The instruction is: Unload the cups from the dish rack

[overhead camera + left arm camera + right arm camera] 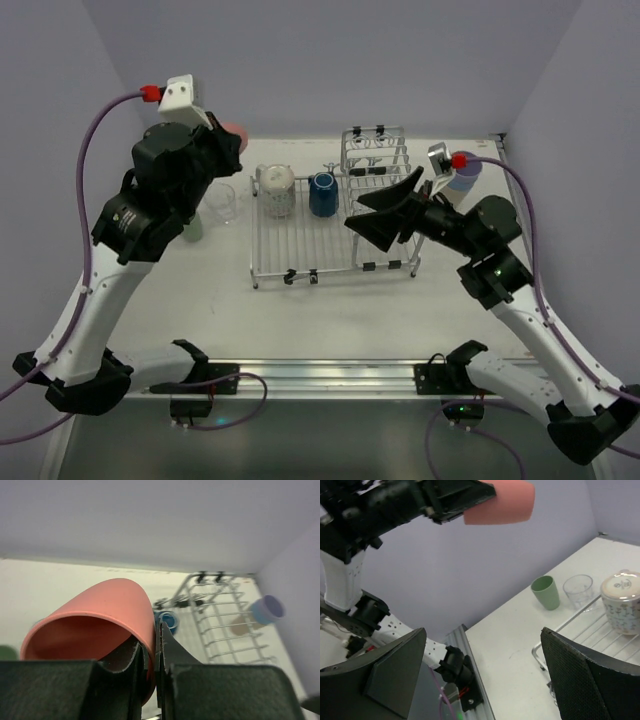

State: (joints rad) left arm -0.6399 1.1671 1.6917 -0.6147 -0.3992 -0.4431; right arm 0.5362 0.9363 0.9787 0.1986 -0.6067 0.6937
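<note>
My left gripper [152, 630] is raised high at the back left and is shut on the wall of a pink cup [100, 625], one finger inside and one outside. From the right wrist view the pink cup [500, 502] hangs in the air. The dish rack [330, 245] stands mid-table. On its low grid are an upturned speckled cream cup [277, 190] and a dark blue cup [322, 193]. My right gripper [385, 215] hovers open over the rack's right half, holding nothing. A clear cup [221, 203] and a pale green cup [545, 592] stand on the table left of the rack.
A lavender cup [463, 172] stands on the table right of the rack, beside my right arm. A tan shape [241, 626] shows through the rack's taller basket [220, 620]. Walls close the table on the back and both sides.
</note>
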